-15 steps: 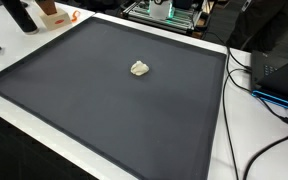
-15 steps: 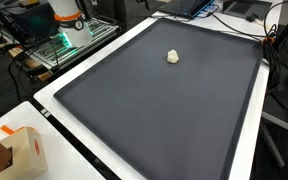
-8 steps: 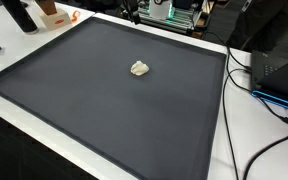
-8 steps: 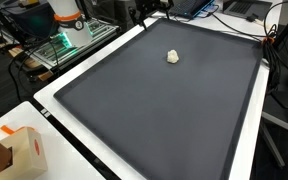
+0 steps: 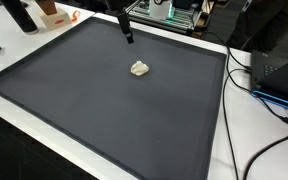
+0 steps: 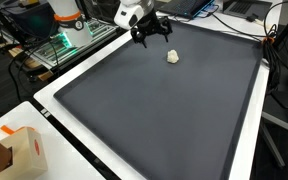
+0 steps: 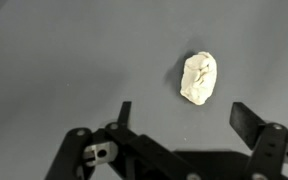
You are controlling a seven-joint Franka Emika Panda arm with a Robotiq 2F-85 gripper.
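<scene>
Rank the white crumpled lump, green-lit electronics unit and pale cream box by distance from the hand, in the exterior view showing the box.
From the open hand:
1. White crumpled lump, on the dark mat beside it.
2. Green-lit electronics unit, past the mat's edge.
3. Pale cream box, nearest the camera.

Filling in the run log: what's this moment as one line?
jaws: open, empty | nearest: white lump, untouched | lump on: dark mat | contact: none

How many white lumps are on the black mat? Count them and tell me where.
1. The white lump lies alone on the black mat, apart from the open gripper hovering beside it; no other seems hidden.
</scene>
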